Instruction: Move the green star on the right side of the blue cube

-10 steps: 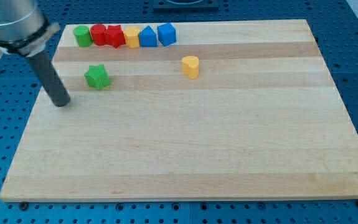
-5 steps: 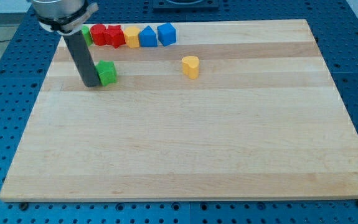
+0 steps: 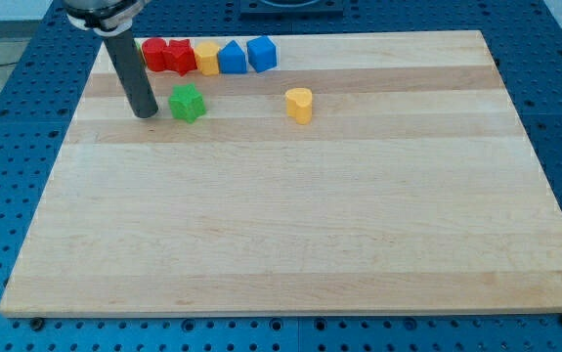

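Green star-shaped block (image 3: 188, 103), small, rigid and judged light, is seen in the frame's upper left, below the row holding the blue cube (image 3: 262, 53). My tip (image 3: 146, 114), nothing held, is set just left of the star with a small gap; its left face is judged the push point.

A lab bench setting is indicated: a pale wooden board (image 3: 290, 215) is laid on a blue perforated desk (image 3: 7, 98) with regular mounting holes, as used for robot rigs.

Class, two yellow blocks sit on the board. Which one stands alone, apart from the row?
The yellow block toward the view's right of the green star. The other yellow one is wedged in the top row between red and blue blocks.
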Robot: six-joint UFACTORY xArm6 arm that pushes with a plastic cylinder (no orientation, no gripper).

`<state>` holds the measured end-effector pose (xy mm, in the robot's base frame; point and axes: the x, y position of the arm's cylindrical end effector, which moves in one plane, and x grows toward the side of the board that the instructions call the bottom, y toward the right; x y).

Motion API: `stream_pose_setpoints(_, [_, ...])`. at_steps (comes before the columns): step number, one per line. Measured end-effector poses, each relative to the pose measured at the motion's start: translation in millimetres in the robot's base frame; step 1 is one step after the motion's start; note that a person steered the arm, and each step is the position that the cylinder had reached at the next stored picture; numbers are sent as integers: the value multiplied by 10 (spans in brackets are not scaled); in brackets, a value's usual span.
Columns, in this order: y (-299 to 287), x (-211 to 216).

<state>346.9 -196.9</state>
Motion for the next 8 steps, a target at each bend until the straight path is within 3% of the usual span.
stream_pose_setpoints(4, [1412,-4])
stream_pose_setpoints(6, [1550,381])
stream_pose_setpoints(8, [1855,93])
